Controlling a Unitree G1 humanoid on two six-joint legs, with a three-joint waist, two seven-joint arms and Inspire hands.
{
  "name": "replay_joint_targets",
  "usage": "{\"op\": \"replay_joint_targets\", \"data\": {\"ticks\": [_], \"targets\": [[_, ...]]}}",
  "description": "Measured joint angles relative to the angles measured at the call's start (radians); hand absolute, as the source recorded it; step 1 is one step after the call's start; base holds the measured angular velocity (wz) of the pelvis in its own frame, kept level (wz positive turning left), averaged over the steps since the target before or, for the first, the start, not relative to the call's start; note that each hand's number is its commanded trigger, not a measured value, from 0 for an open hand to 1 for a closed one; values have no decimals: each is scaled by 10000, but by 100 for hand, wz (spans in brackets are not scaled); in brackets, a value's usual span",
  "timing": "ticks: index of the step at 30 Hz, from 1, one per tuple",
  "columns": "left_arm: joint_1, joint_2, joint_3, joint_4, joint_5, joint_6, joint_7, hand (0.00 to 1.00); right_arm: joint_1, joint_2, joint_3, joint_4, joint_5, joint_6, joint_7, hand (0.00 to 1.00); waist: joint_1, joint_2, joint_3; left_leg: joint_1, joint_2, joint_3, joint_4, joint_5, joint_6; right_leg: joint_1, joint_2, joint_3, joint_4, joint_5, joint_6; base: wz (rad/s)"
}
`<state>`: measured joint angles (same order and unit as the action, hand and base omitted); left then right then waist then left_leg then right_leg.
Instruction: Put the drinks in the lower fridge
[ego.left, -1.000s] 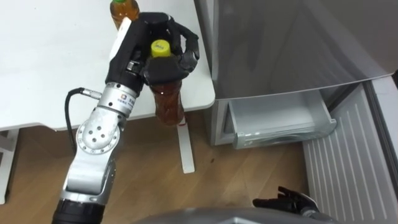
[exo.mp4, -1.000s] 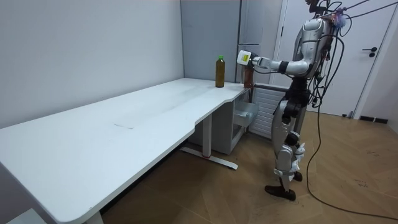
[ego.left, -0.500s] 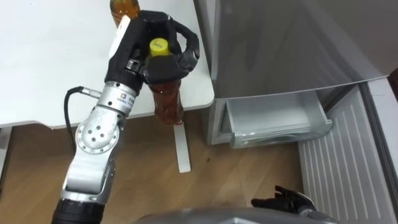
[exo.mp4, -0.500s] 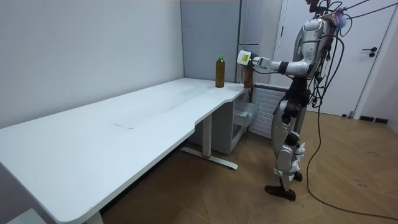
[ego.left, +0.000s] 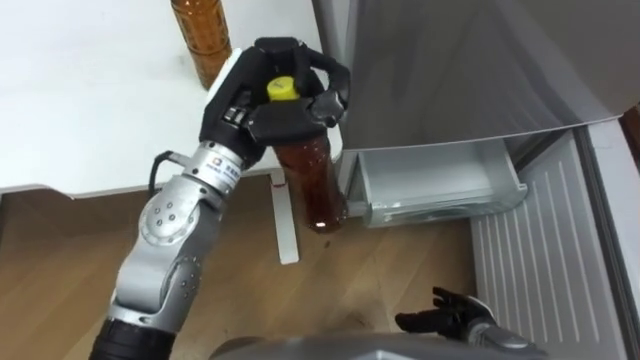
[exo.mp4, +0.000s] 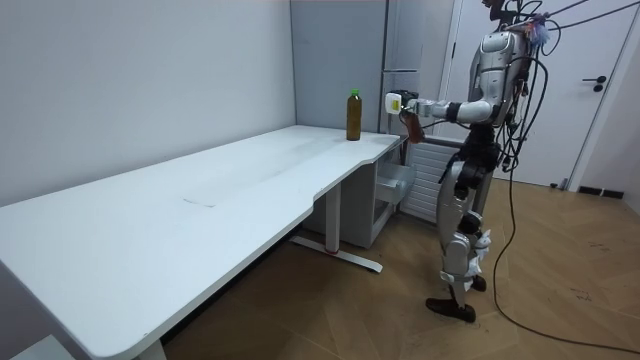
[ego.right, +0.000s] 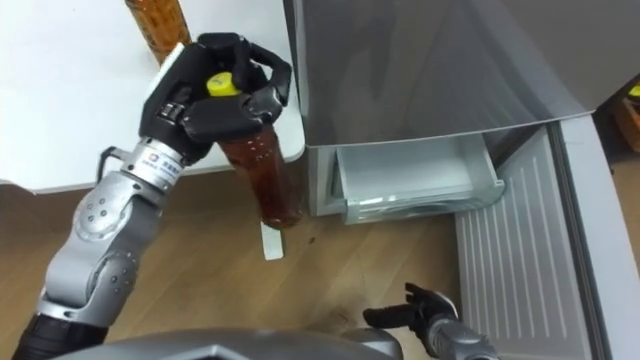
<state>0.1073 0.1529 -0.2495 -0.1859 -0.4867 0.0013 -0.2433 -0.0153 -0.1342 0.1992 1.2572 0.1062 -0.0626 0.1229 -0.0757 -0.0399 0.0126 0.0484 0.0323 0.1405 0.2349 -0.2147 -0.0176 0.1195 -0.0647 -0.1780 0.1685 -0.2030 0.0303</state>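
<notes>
Left hand (ego.left: 245, 100) grips bottle (ego.left: 315, 185) of brown drink; fridge drawer (ego.left: 440, 205) seemingly empty.

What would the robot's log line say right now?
left hand: shut on yellow-capped bottle, in air | green-capped bottle: upright on table | fridge drawer: open | right hand: open, low

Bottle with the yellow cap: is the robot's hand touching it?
Touching. In the left eye view the left hand has its fingers curled round the top of the bottle.
</notes>
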Motion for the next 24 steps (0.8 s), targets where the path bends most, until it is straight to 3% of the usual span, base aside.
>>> {"op": "replay_joint_targets", "data": {"ticks": [3,10,24], "targets": [[-3,42,-241,76,-530,0,-325,100,-27,92,265,-561,-555,1,7,0,-11,82,48,27,37,120,2,0,0,-49,27,118,31,7,-12,-12],[-4,123,-566,1136,-691,23,-899,100,-13,247,575,-1480,-1142,137,351,0,-25,137,37,-98,114,193,44,0,-1,-282,76,178,217,34,-57,-4],[-6,167,-709,1214,-693,17,-1363,100,183,271,730,-2855,-1549,91,1089,0,-50,231,6,-164,164,309,176,0,0,-352,98,387,359,39,-65,-2]]}}
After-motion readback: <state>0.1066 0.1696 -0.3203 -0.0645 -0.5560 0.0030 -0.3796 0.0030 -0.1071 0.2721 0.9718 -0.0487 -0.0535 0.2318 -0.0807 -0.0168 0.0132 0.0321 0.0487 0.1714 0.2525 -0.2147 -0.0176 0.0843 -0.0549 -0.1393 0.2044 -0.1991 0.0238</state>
